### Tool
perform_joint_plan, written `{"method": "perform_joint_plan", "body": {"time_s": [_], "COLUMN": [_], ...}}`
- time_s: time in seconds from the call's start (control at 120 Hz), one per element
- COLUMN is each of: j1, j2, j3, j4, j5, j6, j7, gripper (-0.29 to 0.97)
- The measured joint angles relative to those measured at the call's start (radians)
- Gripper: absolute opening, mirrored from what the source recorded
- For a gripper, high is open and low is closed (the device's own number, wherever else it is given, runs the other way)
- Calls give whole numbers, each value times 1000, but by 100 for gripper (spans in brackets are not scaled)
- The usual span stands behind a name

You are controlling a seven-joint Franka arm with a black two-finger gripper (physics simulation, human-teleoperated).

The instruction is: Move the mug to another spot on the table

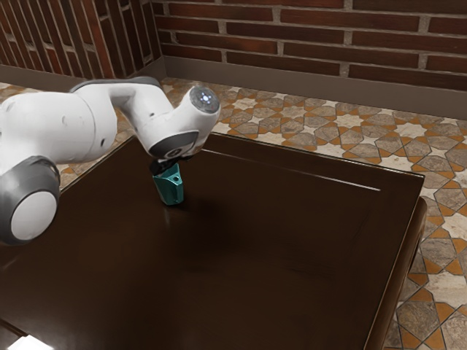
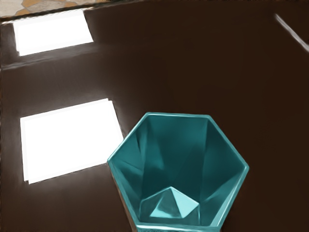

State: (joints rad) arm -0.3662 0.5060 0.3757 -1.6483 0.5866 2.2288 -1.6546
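At the left centre of the exterior view, the jaws were just above the teal mug (image 1: 169,188), which stood upright on the dark tabletop (image 1: 292,240).

The mug (image 1: 169,189) is teal, with lighter turquoise facets inside its six-sided cup (image 2: 178,169). The tool (image 1: 168,172) just above the mug is black. The arm (image 1: 66,124) is white with grey joint caps and a pale blue spot on one round joint. The table (image 1: 292,240) is glossy dark brown, with bright white rectangular patches (image 2: 67,140) beside the mug. The floor (image 1: 350,131) beyond the table is tiled in a star pattern of orange, grey and cream. The brick wall (image 1: 292,36) is red-brown with pale mortar lines.
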Motion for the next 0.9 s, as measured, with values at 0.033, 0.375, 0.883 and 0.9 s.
{"method": "perform_joint_plan", "body": {"time_s": [0.033,0.375,0.883,0.9], "j1": [1,8,3,3], "j2": [8,85,143,145], "j3": [1,14,14,14], "j4": [2,26,26,26], "j5": [2,38,39,39], "j6": [-2,12,84,87], "j7": [-12,-100,-160,-161], "gripper": [66,60,35,34]}}
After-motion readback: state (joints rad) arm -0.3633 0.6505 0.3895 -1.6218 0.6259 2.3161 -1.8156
